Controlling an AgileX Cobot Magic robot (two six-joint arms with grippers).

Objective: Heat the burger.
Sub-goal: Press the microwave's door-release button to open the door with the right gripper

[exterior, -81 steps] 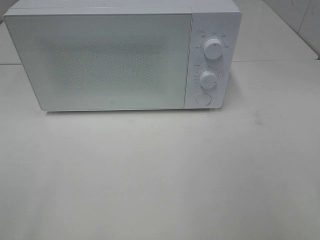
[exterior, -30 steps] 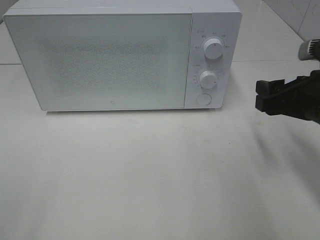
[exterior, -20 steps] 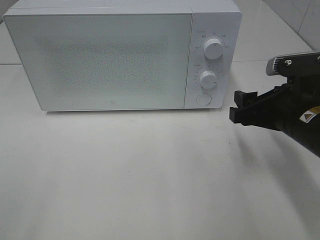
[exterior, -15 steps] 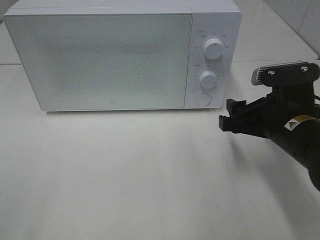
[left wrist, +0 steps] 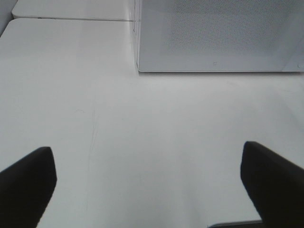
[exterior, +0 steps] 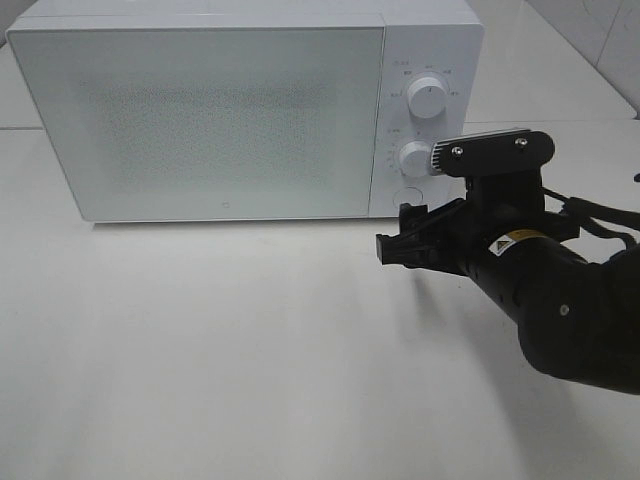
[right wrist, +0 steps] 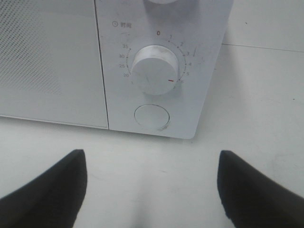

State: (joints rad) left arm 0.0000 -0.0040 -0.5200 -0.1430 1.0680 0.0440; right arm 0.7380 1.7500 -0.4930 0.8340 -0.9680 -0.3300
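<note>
Scanning from above, no burger shows; it may sit behind the shut frosted door (exterior: 200, 110) of the white boxy microwave oven (exterior: 430, 30), which bars any reach. The right gripper (exterior: 392, 243), spread and empty, hovers near its control panel (exterior: 447, 125). Left wrist: the left gripper (left wrist: 149, 190) is spread over the white tabletop (left wrist: 142, 118). Right wrist: the round white door button (right wrist: 152, 117) lies ahead. The burger is likely soft and light; grip its sides gently.

The right gripper (right wrist: 152, 190) holds its two black fingers (right wrist: 45, 190) wide apart over a pale white table (right wrist: 259, 95). Facing them is a boxy white microwave oven (right wrist: 209, 42) with a dotted door window (right wrist: 42, 52). On its front, a round white timer knob (right wrist: 154, 70) has its red mark near four o'clock, and a flat round white button (right wrist: 152, 117) sits at the knob's six o'clock.
</note>
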